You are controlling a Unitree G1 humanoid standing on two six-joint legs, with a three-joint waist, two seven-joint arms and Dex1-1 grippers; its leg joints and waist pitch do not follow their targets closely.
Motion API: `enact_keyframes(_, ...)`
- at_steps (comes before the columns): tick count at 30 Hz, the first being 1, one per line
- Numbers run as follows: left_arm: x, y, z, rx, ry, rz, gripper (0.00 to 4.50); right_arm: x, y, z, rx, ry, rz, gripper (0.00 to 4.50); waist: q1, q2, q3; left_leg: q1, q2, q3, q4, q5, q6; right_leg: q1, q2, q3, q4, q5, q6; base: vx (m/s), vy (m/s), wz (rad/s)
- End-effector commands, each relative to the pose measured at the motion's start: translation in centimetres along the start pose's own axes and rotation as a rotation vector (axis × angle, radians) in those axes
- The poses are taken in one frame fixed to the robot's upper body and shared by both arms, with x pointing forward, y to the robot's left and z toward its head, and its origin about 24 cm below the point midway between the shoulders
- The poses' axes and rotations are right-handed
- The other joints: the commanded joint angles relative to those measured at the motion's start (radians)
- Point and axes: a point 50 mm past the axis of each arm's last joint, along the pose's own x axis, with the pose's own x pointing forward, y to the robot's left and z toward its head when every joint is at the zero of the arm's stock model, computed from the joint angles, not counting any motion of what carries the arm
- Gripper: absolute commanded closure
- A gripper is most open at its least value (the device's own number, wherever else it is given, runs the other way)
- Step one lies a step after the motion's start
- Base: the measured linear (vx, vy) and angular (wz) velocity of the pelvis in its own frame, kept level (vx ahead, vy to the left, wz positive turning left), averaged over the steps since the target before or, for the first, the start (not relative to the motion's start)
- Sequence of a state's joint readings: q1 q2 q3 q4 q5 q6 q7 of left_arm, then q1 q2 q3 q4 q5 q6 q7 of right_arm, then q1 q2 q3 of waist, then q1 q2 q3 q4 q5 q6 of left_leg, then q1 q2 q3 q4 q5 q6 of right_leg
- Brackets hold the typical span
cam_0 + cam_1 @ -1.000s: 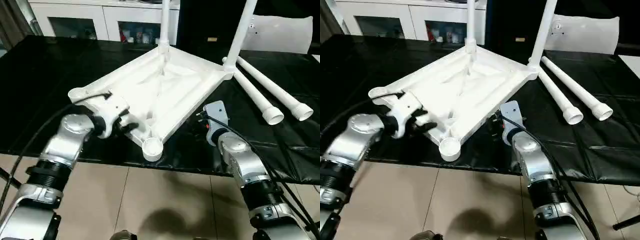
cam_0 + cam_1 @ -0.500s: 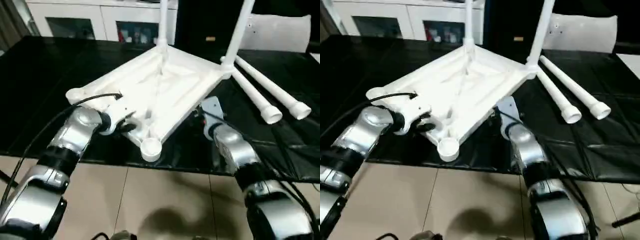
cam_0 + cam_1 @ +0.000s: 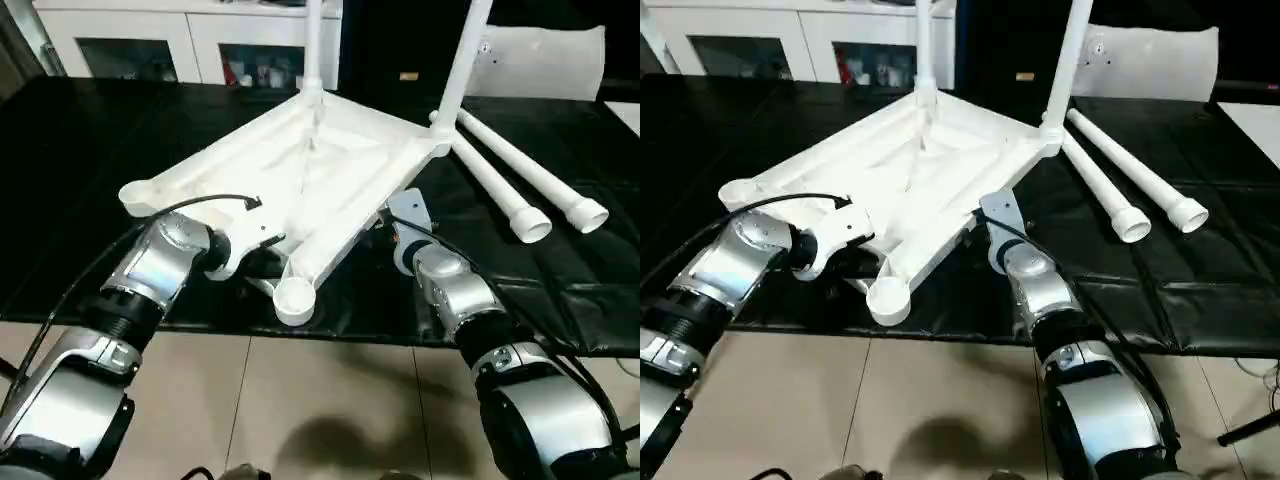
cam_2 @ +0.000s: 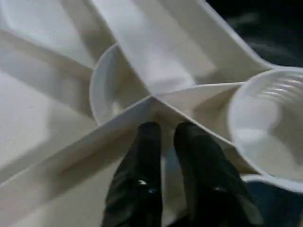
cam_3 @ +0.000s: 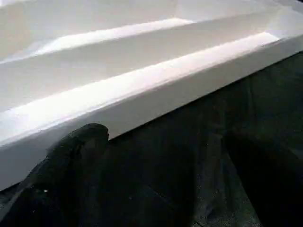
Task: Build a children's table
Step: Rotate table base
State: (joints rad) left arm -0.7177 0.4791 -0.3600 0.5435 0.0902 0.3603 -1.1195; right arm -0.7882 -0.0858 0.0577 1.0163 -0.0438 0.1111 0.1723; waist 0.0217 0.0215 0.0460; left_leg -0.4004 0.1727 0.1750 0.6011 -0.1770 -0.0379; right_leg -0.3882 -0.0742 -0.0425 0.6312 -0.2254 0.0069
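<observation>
White plastic dominates the centre of the head views: the tabletop point(image 3: 300, 185) lies upside down and tilted on the black-covered counter point(image 3: 80, 150), its ribbed underside up. Two legs point(image 3: 462, 62) already stand in the sockets at its far corners, rising out of the top of the frame. Two more loose legs point(image 3: 520, 185) lie side by side on the counter at right, flared ends toward the camera. The near corner socket point(image 3: 295, 298) at lower centre and the left corner socket point(image 3: 135, 193) are open cups, still empty.

Over the last second the left gripper point(image 4: 166, 137) has narrowed from a wide spread; its fingers point(image 4: 144, 156) now sit close together astride a thin rib just beside the near socket. Whether they have fully clamped that rib cannot be told. The left arm has also come down over the tabletop's near edge. The right gripper point(image 5: 161, 156) has stayed wide apart, one finger point(image 5: 75, 156) touching or nearly touching the tabletop's side wall, holding nothing; the right forearm has swung in toward that edge at centre frame.

The likely reading is that the robot is taking hold of the tabletop to steady or turn it before the third leg goes in; the job looks about half done.
</observation>
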Motion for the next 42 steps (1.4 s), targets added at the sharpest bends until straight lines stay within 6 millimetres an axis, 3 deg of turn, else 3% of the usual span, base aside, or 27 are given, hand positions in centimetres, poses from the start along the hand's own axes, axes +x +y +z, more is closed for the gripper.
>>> enact_keyframes(1,1.6,-2.8,0.6,-0.013,-0.043,-0.24,4.05,0.4,1.2,1.9,-0.017,-0.068,0.047,0.0,0.009,0.001,-0.07,0.028,0.052,-0.012,-0.062,-0.065,0.055,0.051,-0.072,0.037,-0.05,0.136,-0.329,0.0,0.0,0.0)
enact_keyframes(3,1.9,-3.1,0.9,-0.018,-0.065,-0.262,4.23,0.5,1.3,1.8,-0.019,-0.068,0.053,0.0,0.006,-0.002,-0.071,0.027,0.051,-0.01,-0.06,-0.047,0.065,0.052,-0.07,0.037,-0.048,0.16,-0.334,0.0,0.0,0.0)
enact_keyframes(5,2.1,-3.2,1.3,-0.026,-0.088,-0.269,4.23,0.5,1.4,1.8,-0.018,-0.067,0.059,0.0,0.005,0.0,-0.069,0.028,0.049,-0.009,-0.06,-0.066,0.069,0.05,-0.07,0.037,-0.051,0.143,-0.336,0.0,0.0,0.0)
enact_keyframes(6,2.3,-3.2,1.7,-0.028,-0.109,-0.271,4.46,0.5,1.5,1.8,-0.021,-0.067,0.065,0.0,0.005,0.003,-0.068,0.029,0.05,-0.009,-0.061,-0.082,0.065,0.05,-0.07,0.038,-0.053,0.124,-0.334,0.0,0.0,0.0)
enact_keyframes(14,3.0,-1.7,3.6,-0.025,-0.206,-0.111,4.46,0.6,1.2,1.8,-0.023,-0.074,0.055,0.0,0.004,-0.003,-0.07,0.027,0.05,-0.011,-0.061,-0.083,0.075,0.053,-0.07,0.037,-0.054,0.129,-0.325,0.0,0.0,0.0)
enact_keyframes(15,3.1,-0.6,3.8,-0.016,-0.201,0.004,4.46,0.5,0.8,1.8,-0.026,-0.083,0.036,0.0,0.0,0.004,-0.069,0.03,0.047,-0.008,-0.059,-0.096,0.078,0.047,-0.062,0.037,-0.059,0.13,-0.323,0.0,0.0,0.0)
enact_keyframes(17,2.7,0.7,3.8,0.013,-0.182,0.136,4.46,0.3,0.1,2.0,-0.033,-0.104,0.009,0.0,0.004,0.001,-0.072,0.028,0.047,-0.011,-0.059,-0.087,0.082,0.054,-0.066,0.037,-0.056,0.15,-0.32,0.0,0.0,0.0)
enact_keyframes(18,2.7,0.9,3.8,0.017,-0.181,0.154,4.46,0.3,-0.1,2.1,-0.034,-0.109,0.004,0.0,0.003,-0.003,-0.073,0.024,0.049,-0.012,-0.059,-0.08,0.085,0.057,-0.069,0.037,-0.052,0.161,-0.317,0.0,0.0,0.0)
enact_keyframes(23,1.8,2.1,3.3,0.055,-0.187,0.279,4.46,-0.6,-2.1,3.1,0.015,-0.195,-0.091,0.0,0.011,-0.002,-0.074,0.029,0.051,-0.012,-0.056,-0.056,0.101,0.053,-0.066,0.036,-0.05,0.175,-0.308,0.0,0.0,0.0)
enact_keyframes(27,1.1,2.5,3.5,0.047,-0.319,0.358,4.46,-2.0,-3.7,3.9,0.09,-0.276,-0.146,0.0,0.021,-0.001,-0.075,0.031,0.051,-0.01,-0.055,-0.043,0.108,0.051,-0.065,0.037,-0.05,0.198,-0.301,0.0,0.0,0.0)
enact_keyframes(30,0.6,2.2,3.9,-0.07,-0.491,0.364,4.46,-3.2,-4.1,3.7,0.048,-0.312,-0.15,0.0,0.028,-0.006,-0.074,0.031,0.052,-0.009,-0.057,-0.05,0.103,0.053,-0.065,0.037,-0.049,0.195,-0.307,0.0,0.0,0.0)
enact_keyframes(31,0.5,2.0,3.9,-0.097,-0.53,0.359,4.16,-3.5,-4.1,3.6,0.037,-0.318,-0.145,0.0,0.031,-0.006,-0.072,0.029,0.054,-0.01,-0.058,-0.059,0.103,0.051,-0.067,0.037,-0.051,0.182,-0.307,0.0,0.0,0.0)
enact_keyframes(36,-0.6,-0.4,2.4,-0.332,-0.728,0.519,3.84,-6.7,-2.3,2.7,0.125,-0.356,-0.085,0.0,0.032,-0.007,-0.068,0.027,0.062,-0.012,-0.065,-0.104,0.102,0.051,-0.067,0.038,-0.058,0.1,-0.28,0.0,0.0,0.0)
enact_keyframes(39,-0.9,-2.1,1.8,-0.411,-0.749,0.597,3.6,-8.1,-1.4,2.2,0.155,-0.366,-0.072,0.0,0.027,-0.012,-0.06,0.026,0.063,-0.012,-0.073,-0.166,0.073,0.045,-0.065,0.04,-0.072,-0.027,-0.254,0.0,0.0,0.0)
enact_keyframes(40,-1.2,-3.2,1.5,-0.447,-0.754,0.671,3.54,-9.0,-0.7,1.8,0.183,-0.373,-0.048,0.0,0.023,-0.018,-0.053,0.026,0.065,-0.011,-0.078,-0.203,0.058,0.039,-0.062,0.041,-0.082,-0.089,-0.234,0.0,0.0,0.0)
enact_keyframes(41,-1.5,-3.6,1.3,-0.462,-0.755,0.708,3.41,-9.5,-0.4,1.7,0.199,-0.377,-0.031,0.0,0.026,-0.015,-0.051,0.025,0.068,-0.014,-0.083,-0.218,0.05,0.041,-0.065,0.042,-0.083,-0.113,-0.222,0.0,0.0,0.0)
enact_keyframes(42,-1.9,-4.0,1.2,-0.458,-0.769,0.763,3.32,-10.0,-0.1,1.4,0.198,-0.387,-0.016,0.0,0.022,-0.018,-0.047,0.026,0.067,-0.015,-0.087,-0.254,0.036,0.035,-0.061,0.043,-0.092,-0.166,-0.197,0.0,0.0,0.0)
